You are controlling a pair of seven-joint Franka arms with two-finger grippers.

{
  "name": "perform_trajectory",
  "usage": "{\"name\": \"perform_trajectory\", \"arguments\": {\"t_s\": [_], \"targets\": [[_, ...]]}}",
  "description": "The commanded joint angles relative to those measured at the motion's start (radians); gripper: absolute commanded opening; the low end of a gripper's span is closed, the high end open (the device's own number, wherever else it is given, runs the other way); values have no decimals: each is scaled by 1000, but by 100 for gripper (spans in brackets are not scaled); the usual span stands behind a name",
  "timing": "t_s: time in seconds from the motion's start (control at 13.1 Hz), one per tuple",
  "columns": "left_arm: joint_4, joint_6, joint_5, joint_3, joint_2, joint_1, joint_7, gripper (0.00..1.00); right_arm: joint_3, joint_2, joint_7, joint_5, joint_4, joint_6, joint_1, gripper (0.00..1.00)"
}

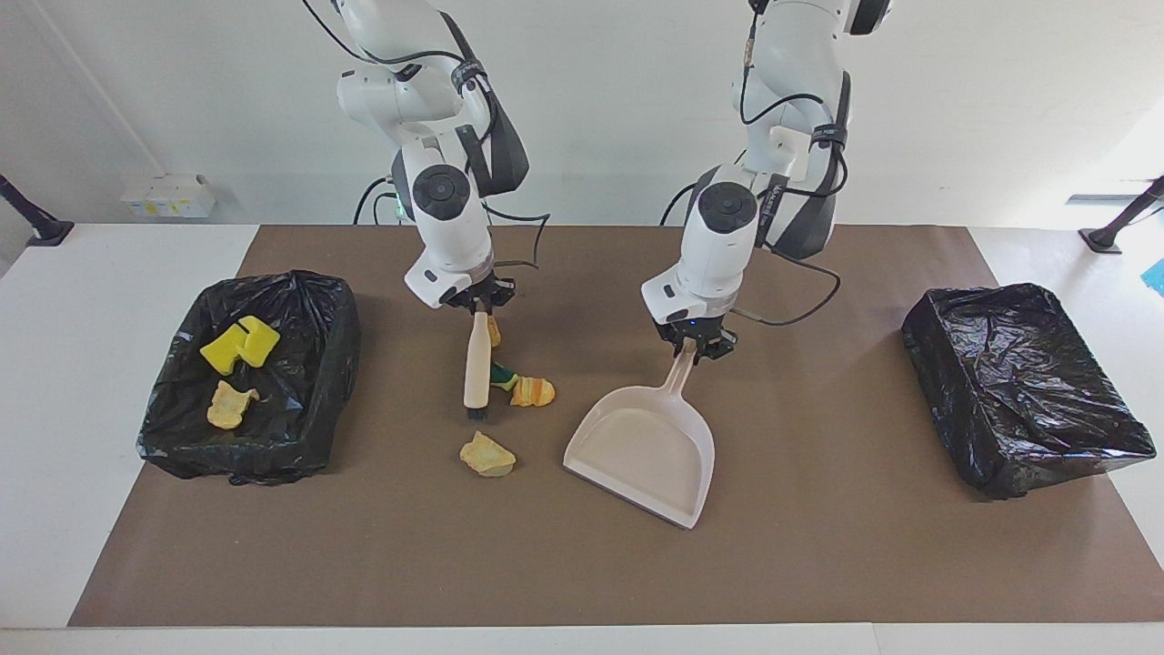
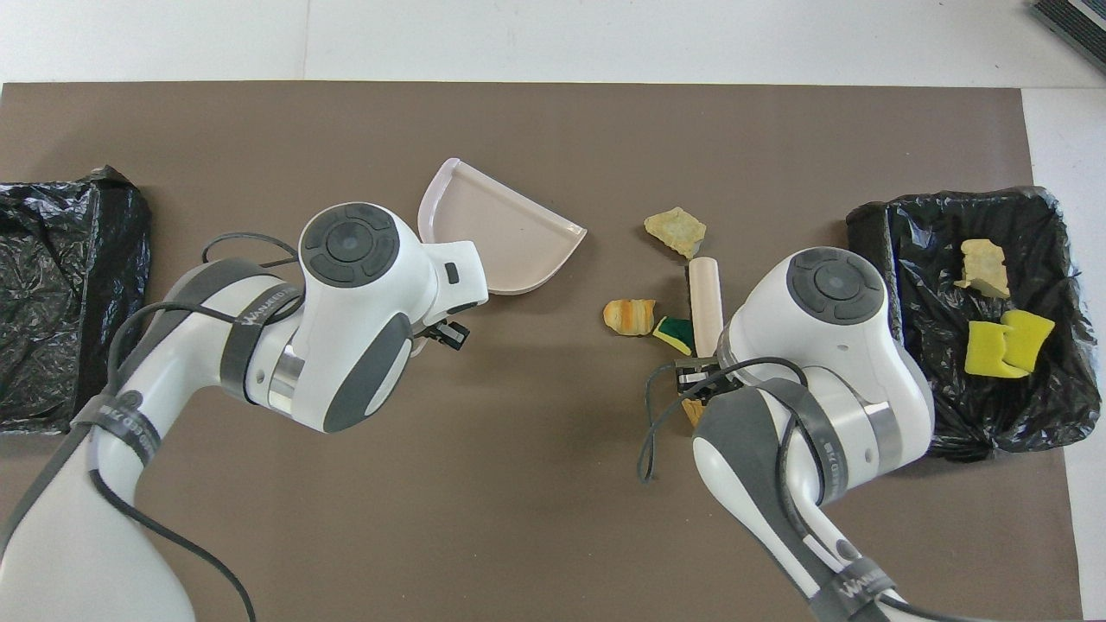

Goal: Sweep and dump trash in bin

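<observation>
Trash is partly binned: three scraps (image 1: 232, 368) lie in the bin (image 1: 309, 437) at the right arm's end, while four scraps (image 1: 532, 392) remain on the mat near the brush (image 1: 475, 373). The right gripper (image 1: 480, 307) is clamped on the brush handle, and the left gripper (image 1: 698, 349) is closed on the dustpan (image 1: 641, 450) handle. Judging by this, sweeping has barely begun; the pan is empty.
</observation>
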Motion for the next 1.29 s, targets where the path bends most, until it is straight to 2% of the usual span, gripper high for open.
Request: {"name": "perform_trajectory", "arguments": {"t_s": [0.0,0.23,0.38,0.53,0.69,0.91,1.22], "targets": [[-5,-81,14,-4,-73,72,240,0,3,-91,26,-93,-21,-120,-18,0],[-18,-138,16,-4,-89,104,528,0,9,-225,40,-131,-211,-115,-10,0],[-52,-125,40,-4,-109,107,711,0,10,-271,38,-116,-297,-102,-6,0],[-86,-93,106,-7,-121,91,830,0,10,-248,17,-79,-310,-73,-9,0],[-126,-55,140,-7,-120,51,836,0,10,-240,-56,-5,-308,-55,-21,0],[-161,7,168,-7,-121,28,836,0,10,-147,-94,122,-298,51,-39,0],[-199,56,168,-9,-129,11,835,0,12,-55,-86,283,-192,73,-10,0]]}}
